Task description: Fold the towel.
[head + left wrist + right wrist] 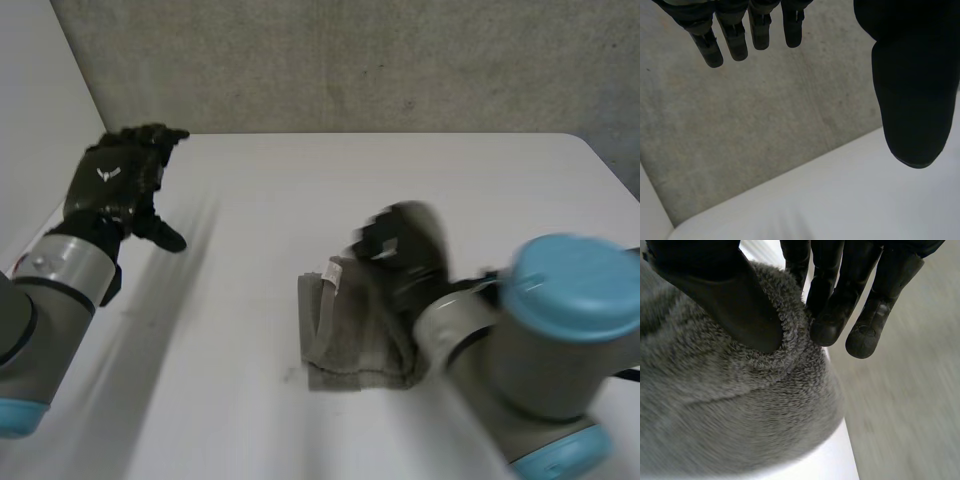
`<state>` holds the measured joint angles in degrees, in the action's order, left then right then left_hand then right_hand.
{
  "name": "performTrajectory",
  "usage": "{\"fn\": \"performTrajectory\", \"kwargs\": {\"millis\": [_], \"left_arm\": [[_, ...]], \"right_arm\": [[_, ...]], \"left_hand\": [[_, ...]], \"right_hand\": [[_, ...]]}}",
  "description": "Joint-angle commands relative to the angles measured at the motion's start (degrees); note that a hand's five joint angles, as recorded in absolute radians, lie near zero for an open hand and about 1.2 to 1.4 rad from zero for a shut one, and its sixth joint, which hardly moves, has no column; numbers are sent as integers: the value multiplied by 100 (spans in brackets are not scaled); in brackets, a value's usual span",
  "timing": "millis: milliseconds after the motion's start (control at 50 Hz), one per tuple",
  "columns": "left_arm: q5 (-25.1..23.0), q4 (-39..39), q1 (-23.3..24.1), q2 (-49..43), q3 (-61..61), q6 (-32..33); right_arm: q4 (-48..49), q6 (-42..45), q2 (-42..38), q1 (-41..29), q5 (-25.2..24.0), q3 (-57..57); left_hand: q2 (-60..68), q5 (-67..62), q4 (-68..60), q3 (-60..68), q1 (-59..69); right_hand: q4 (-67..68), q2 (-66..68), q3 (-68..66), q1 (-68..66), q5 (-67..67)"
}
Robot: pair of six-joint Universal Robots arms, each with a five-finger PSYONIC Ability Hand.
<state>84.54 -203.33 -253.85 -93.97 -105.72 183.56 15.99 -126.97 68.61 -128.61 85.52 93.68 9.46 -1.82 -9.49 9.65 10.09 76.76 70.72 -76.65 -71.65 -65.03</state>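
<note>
Grey wall (350,60) behind white table (300,190). Part-folded grey towel (350,345) sits near the tabletop's front edge. Right hand (400,248) pinches a towel fold between thumb and fingers, likely to carry it over. Left hand (115,185) is open and empty by the left edge, out of the way.

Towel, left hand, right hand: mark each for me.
towel (350,340): head view, middle of its top.
left hand (112,185): head view, back of the hand.
right hand (735,300): right wrist view, thumb on the towel.
</note>
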Motion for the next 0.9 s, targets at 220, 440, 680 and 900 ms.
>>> {"fn": "performTrajectory", "kwargs": {"millis": [220,440,680,900], "left_arm": [[529,1331,1101,-614,1669,-584],[529,2219,1778,-1967,2847,-1358],[564,2219,2305,-3233,2829,-1472],[986,2245,2252,-3171,2592,-1428]], "right_arm": [[-474,-770,-183,-422,-210,-210],[-588,-4975,1190,1398,-1019,247],[-817,-4716,76,1549,-1055,239],[-834,-4135,-516,1541,-932,28]], "left_hand": [[54,182,-51,35,-9],[54,182,-51,35,-9],[54,182,-51,35,-9],[54,182,-51,35,-9]], "right_hand": [[-6676,-6072,6665,6165,6503],[-6676,-6072,6665,6165,6503],[-6676,-6072,6665,6165,6503],[-6676,-6072,6665,6165,6503]]}}
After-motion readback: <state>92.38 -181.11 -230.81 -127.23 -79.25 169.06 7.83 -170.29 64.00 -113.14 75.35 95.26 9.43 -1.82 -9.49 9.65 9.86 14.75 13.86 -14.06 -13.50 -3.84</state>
